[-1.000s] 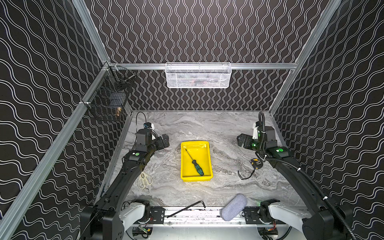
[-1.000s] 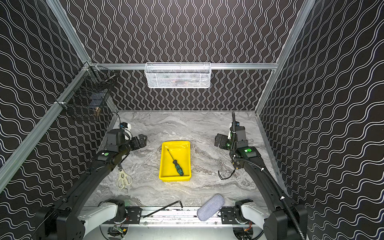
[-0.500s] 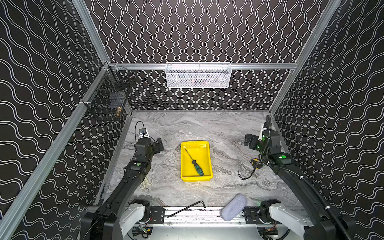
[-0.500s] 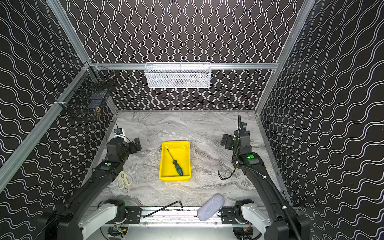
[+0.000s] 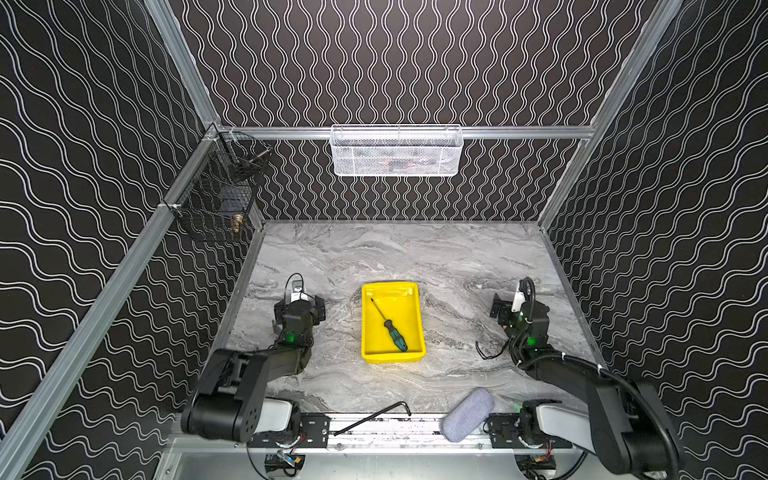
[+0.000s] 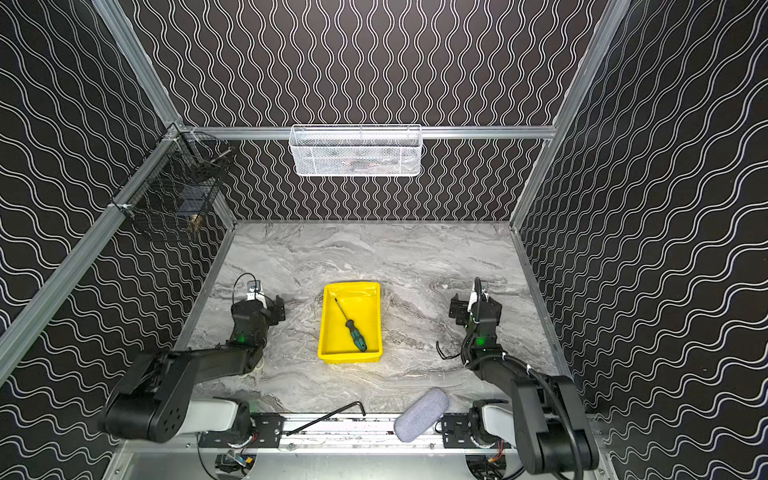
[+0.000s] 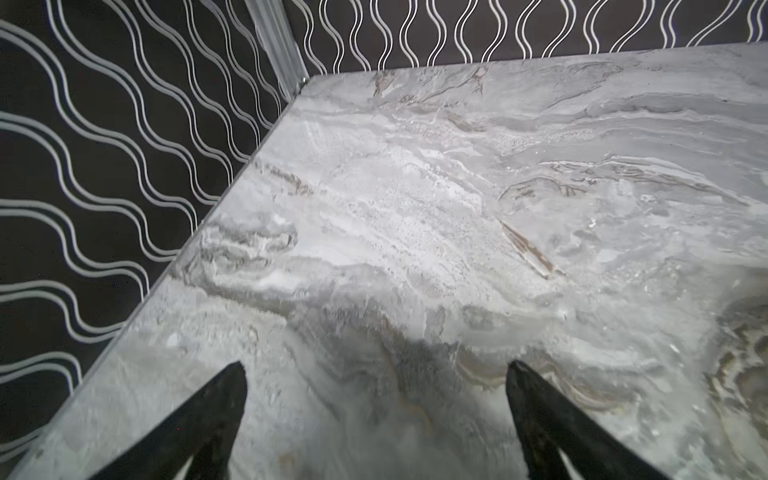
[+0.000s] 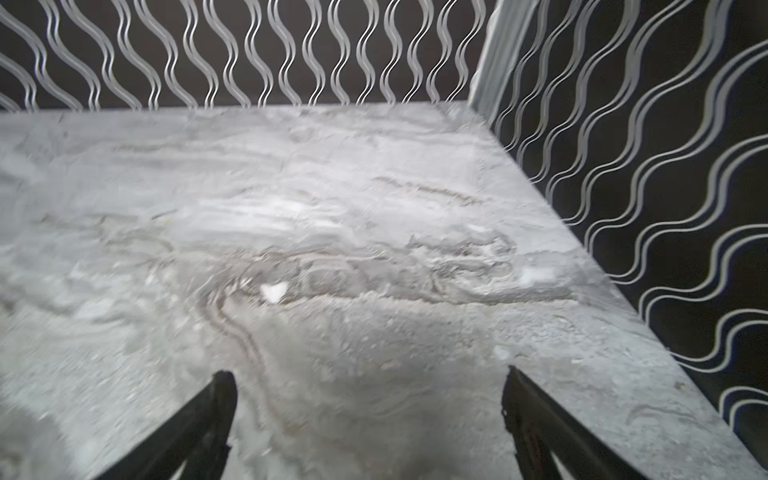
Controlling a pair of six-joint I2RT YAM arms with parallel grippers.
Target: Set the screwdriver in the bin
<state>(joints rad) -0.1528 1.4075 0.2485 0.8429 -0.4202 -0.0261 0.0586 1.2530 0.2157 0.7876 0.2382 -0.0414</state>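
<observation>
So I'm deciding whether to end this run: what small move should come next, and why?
Probably none beyond parking the arms: the screwdriver already lies inside the bin, and the left gripper and right gripper both stand open, holding nothing, to either side of it.

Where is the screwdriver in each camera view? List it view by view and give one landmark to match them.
Top view: screwdriver lies diagonally inside the yellow bin, handle toward the near right corner.
Top view: screwdriver lies the same way in the bin.
Left wrist: not in it.
Right wrist: not in it.
Shared landmark: the marble tabletop, seen in all four.
</observation>
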